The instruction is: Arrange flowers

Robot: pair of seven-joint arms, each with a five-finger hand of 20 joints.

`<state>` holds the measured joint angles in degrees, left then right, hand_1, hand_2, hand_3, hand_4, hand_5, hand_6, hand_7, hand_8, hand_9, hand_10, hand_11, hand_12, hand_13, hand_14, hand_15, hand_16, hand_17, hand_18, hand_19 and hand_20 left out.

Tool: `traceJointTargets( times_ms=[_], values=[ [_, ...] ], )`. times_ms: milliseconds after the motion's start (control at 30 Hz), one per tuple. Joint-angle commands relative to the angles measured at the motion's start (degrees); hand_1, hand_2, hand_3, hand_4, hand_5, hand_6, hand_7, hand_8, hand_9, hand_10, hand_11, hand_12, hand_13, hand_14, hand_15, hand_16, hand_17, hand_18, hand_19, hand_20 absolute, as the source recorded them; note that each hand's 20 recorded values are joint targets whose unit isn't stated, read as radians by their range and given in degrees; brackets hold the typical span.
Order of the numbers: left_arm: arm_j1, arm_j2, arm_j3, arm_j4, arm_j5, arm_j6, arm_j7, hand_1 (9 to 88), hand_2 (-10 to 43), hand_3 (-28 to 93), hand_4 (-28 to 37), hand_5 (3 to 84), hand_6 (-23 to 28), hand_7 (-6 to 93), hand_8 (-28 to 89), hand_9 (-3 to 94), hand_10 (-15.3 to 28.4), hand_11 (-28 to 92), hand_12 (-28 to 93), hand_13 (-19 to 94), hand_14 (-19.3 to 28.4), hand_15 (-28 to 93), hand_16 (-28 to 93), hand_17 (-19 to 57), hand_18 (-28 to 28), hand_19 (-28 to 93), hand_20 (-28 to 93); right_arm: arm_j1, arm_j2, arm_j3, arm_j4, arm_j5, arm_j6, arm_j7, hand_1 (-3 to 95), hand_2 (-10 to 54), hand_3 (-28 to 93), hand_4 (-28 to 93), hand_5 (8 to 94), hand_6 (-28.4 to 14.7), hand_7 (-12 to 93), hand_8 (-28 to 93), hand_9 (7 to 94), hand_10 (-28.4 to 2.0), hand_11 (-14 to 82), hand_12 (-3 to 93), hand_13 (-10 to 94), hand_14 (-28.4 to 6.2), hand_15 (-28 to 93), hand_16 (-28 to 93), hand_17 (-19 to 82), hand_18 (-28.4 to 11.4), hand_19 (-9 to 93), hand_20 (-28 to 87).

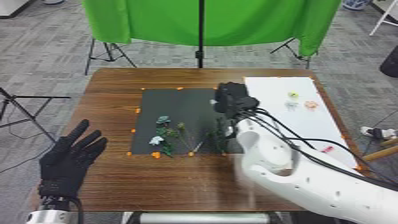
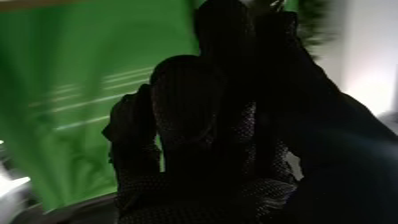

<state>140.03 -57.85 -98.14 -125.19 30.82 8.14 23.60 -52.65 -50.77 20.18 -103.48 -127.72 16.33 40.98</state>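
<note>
Extends nearest the camera as a white right arm [image 1: 298, 182], ending in the black-gloved right hand [image 1: 234, 98] above the right part of the dark mat [image 1: 178, 100]. Can see flowers [image 1: 156, 140] on that mat: a whitish bloom low down, a teal one above, then thin green stems with small heads, fanned out and lying loose. Can also see small blooms [image 1: 311, 104] on the white sheet [image 1: 275, 130], in yellow, pale grey, peach and pink. Lie well apart from the left hand's straight, spread fingers [image 1: 79, 134], on their right; hold nothing there. In the wrist view, can make out blurred greenery [image 2: 317, 22] just beside the right hand [image 2: 191, 105]. Cannot tell how far spread or curled, nor whether gripping anything.
</note>
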Motion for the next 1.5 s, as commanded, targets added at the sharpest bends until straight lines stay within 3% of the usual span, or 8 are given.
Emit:
traceJointTargets(
  times_ms=[33,333,500,1067,1133,1333,1367,1500],
  values=[
    [0.1,-0.16,0.0,0.19,0.05,0.31,-0.74,17.3,5.6,81,-28.3,35.7,6.9,11.6,-10,35.1,19.5,20,10,24,28.3,48,-8,-10.2,27.6,54,8,3.5,-9.7,-3.7,2.6,-1.6,-3.7,-4.1,57.1,-9.5,70,-28,85.8,2.2,18,2,93.7,-6.7,18.2,34.3,78,-4.9,66,24,33,-19.4,90,42],
    [-1.4,-0.78,-0.09,0.72,0.87,-0.44,-2.12,17.6,5.7,81,-28.3,35.8,7.0,11.5,-10,35.1,19.4,20,10,24,28.3,48,-8,-10.2,27.6,54,8,6.3,-14.2,-9.0,8.3,-0.9,-6.9,-3.5,55.1,-9.5,70,-28,84.7,2.4,18,1,92.4,-7.0,21.3,33.5,76,-5.7,68,22,31,-19.7,89,44],
    [-1.7,1.12,0.53,0.79,-0.23,0.16,-1.03,17.6,5.6,81,-28.3,35.8,7.0,11.6,-10,35.1,19.6,20,10,24,28.4,48,-8,-10.2,27.6,54,7,6.2,-14.9,-10.4,9.5,-2.6,-8.6,-2.8,54.0,-9.5,70,-28,83.2,2.6,17,0,91.0,-7.2,23.2,33.4,75,-6.0,69,21,31,-20.0,89,44],
    [-2.0,-0.01,0.25,0.89,0.47,-0.3,-2.28,18.1,5.6,81,-28.3,35.9,7.1,11.6,-10,35.2,19.5,20,10,24,28.3,48,-8,-10.1,27.5,54,7,3.8,-14.5,-7.1,7.8,-2.6,-14.4,-4.4,40.0,-9.5,77,-28,67.5,1.5,16,-13,78.3,-9.9,39.1,25.1,67,-8.5,76,19,26,-21.7,87,48],
    [-2.0,-0.85,-0.15,0.87,1.17,-0.81,-3.03,18.2,5.5,81,-28.3,35.9,7.1,11.6,-10,35.2,19.5,20,10,24,28.2,48,-8,-10.1,27.5,54,7,3.9,-14.1,-7.0,7.4,-2.9,-14.2,-4.0,39.4,-9.5,78,-28,66.5,1.1,16,-13,77.0,-10.2,40.5,24.6,67,-8.7,77,19,25,-21.7,87,49],
    [-1.1,-1.28,0.14,0.6,1.08,-0.6,-2.57,18.6,5.5,81,-28.3,35.9,7.1,11.6,-10,35.2,19.6,20,10,24,28.3,48,-8,-10.2,27.4,54,7,3.1,-11.6,-3.5,4.1,-0.7,-13.3,-3.9,37.9,-9.5,79,-28,64.9,0.6,15,-13,75.0,-10.8,42.9,22.3,66,-9.0,77,19,25,-21.8,87,49],
    [-1.0,-0.45,0.56,0.65,0.43,-0.06,-1.79,18.6,5.5,81,-28.3,35.9,7.1,11.6,-10,35.2,19.6,20,10,24,28.3,48,-8,-10.2,27.4,54,7,3.4,-10.5,-3.0,3.1,0.5,-11.8,-3.5,37.6,-9.5,79,-28,64.7,0.5,15,-13,74.7,-10.9,43.2,22.0,65,-9.1,77,19,25,-21.9,87,49],
    [-0.6,-0.48,0.48,0.62,0.37,-0.01,-1.2,18.6,5.5,82,-28.3,36.0,7.1,11.5,-10,35.2,19.6,20,10,24,28.3,48,-8,-10.2,27.4,54,7,2.7,-5.9,2.6,-0.2,4.2,-9.7,-2.6,36.2,-9.5,80,-28,63.8,0.1,15,-13,73.0,-11.3,44.2,18.2,64,-9.5,78,18,24,-22.2,86,50]
  ],
)
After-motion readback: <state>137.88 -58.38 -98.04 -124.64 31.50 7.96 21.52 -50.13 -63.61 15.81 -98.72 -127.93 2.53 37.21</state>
